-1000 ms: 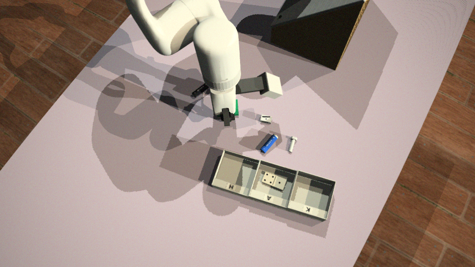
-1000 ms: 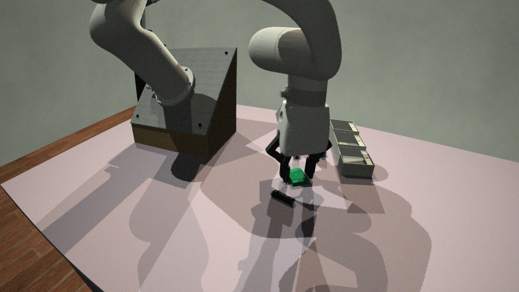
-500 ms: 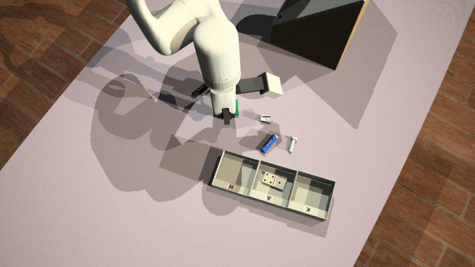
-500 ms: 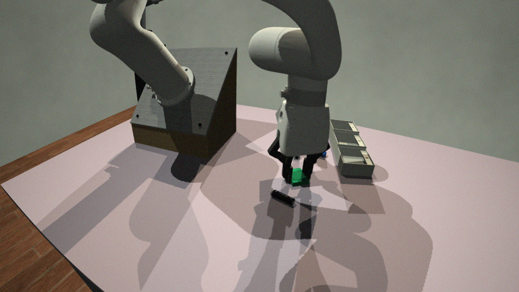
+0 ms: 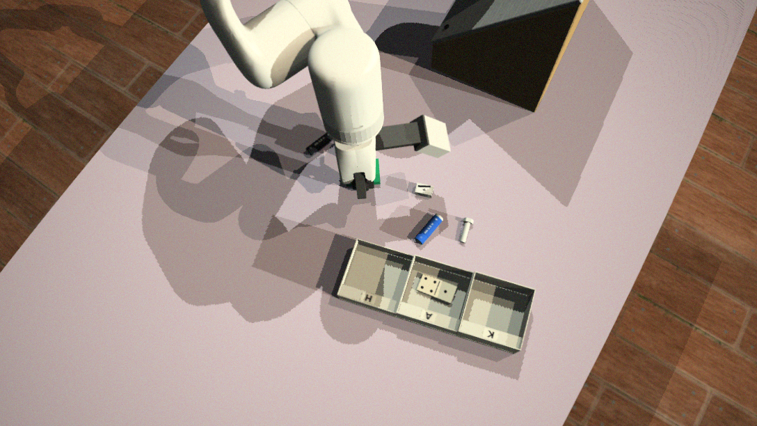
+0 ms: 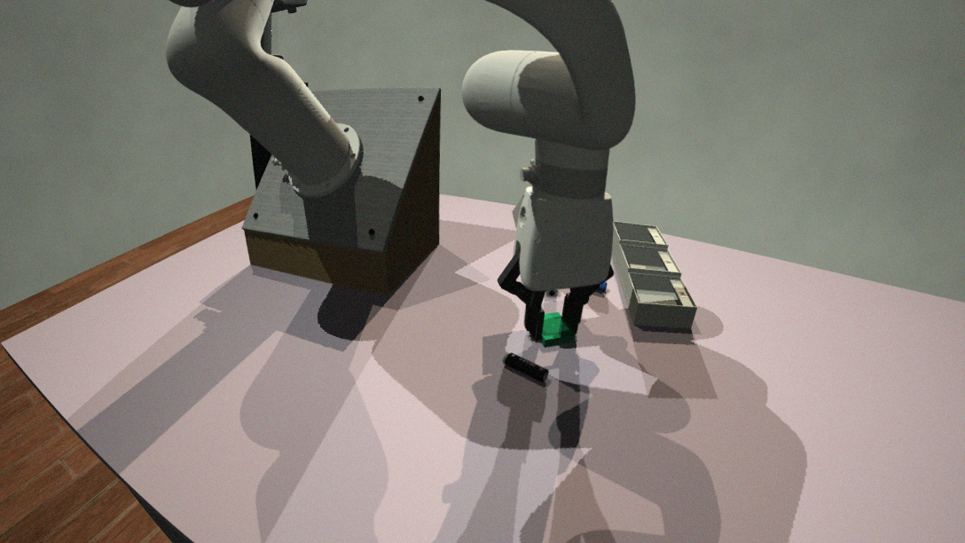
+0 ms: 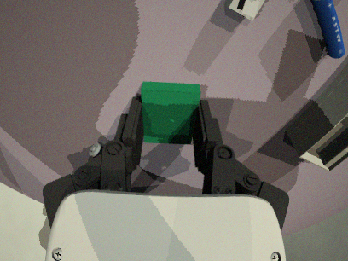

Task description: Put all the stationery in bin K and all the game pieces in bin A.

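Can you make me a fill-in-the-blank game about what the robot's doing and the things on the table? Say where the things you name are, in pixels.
1. The end effector point(image 5: 360, 191) point(image 6: 554, 330) point(image 7: 169, 113) has a block between its fingers, and the block's color is ____.
2. The domino point(image 5: 435, 288) lies in the bin marked ____.
3. The battery point(image 5: 428, 229) point(image 7: 328, 27) nearest the white bolt point(image 5: 465, 230) is ____.
4. The row of bins point(image 5: 413, 257) point(image 6: 664, 317) has ____ compartments.

Missing words: green; A; blue; three.
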`<state>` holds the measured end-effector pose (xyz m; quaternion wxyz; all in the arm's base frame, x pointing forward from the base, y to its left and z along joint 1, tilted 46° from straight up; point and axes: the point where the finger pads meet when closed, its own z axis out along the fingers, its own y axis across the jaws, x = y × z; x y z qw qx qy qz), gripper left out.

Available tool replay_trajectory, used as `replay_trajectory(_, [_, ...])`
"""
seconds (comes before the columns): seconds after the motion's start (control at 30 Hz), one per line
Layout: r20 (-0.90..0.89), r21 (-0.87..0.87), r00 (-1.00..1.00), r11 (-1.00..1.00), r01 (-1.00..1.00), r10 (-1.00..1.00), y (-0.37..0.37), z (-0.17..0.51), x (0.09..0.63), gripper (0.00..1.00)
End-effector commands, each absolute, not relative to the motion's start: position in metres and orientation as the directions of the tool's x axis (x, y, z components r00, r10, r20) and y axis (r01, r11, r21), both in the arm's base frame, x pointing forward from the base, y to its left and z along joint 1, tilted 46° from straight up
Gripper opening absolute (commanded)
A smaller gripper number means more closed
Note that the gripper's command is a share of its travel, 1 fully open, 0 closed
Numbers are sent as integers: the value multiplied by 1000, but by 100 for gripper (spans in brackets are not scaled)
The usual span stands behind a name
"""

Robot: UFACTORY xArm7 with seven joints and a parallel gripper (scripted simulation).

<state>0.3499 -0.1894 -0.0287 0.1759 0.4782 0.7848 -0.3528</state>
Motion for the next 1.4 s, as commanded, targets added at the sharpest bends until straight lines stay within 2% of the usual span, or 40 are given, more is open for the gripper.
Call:
replay_trajectory(0.0, [-614,-383,-481,297,875,626,-188,-29,351,0])
replay_trajectory(0.77, [-614,-383,-481,297,875,626,-145,13,355,0])
replay_trajectory(1.37, [-614,-383,-481,297,875,626,-140,17,355,0])
